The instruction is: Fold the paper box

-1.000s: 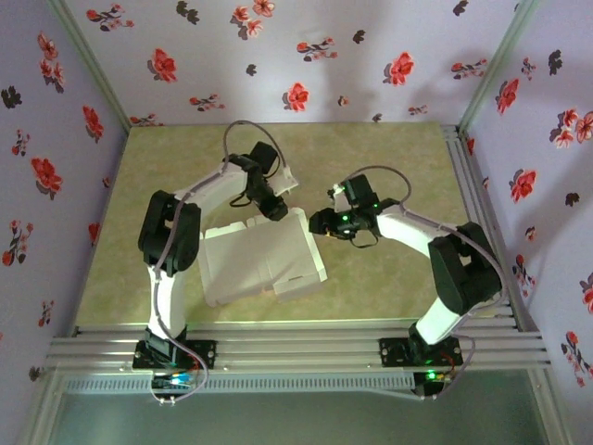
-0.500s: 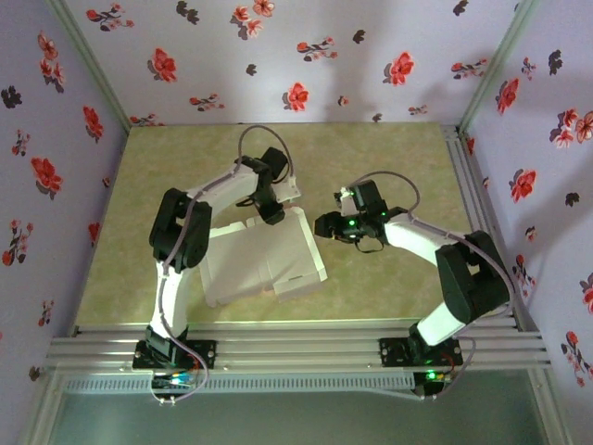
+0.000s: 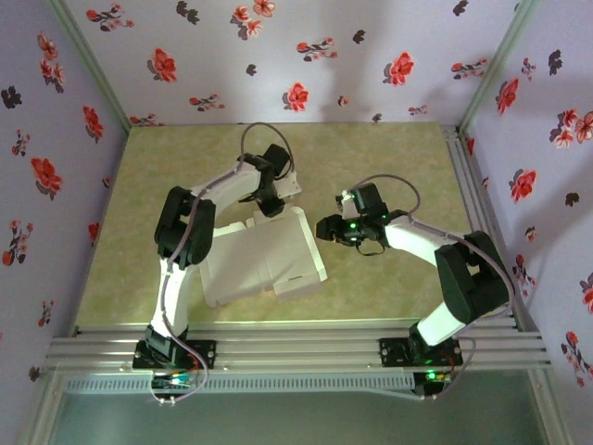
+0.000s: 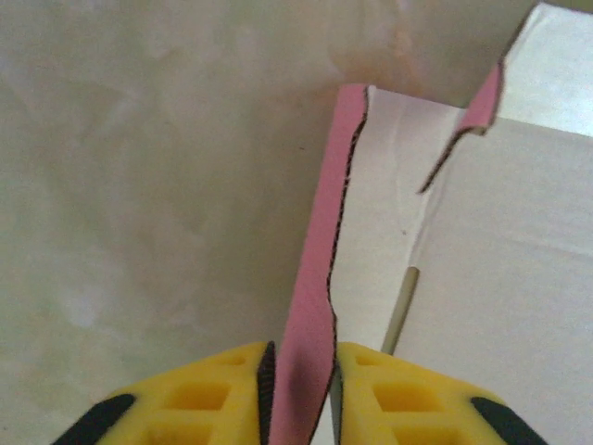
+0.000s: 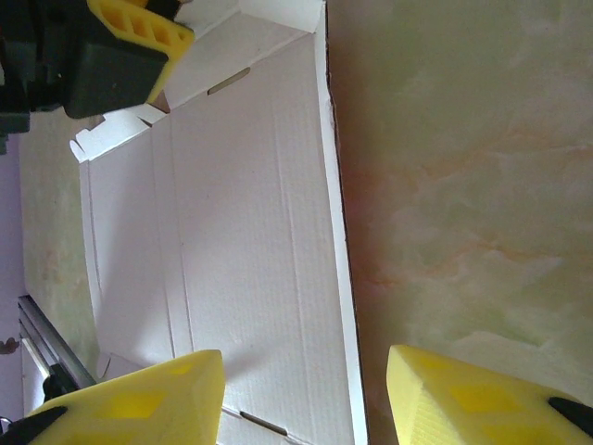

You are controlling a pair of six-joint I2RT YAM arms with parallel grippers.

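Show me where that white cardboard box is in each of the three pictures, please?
Top external: paper box lies mid-frame on the table.
Left wrist: right half; its pink flap stands between the yellow jaws at the bottom.
Right wrist: left and middle, white face up.
Shared landmark: the left arm's jaws, pinching the box's far edge.

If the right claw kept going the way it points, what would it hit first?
Probably the paper box: its raised side edge sits in line between the right claw's open fingers.
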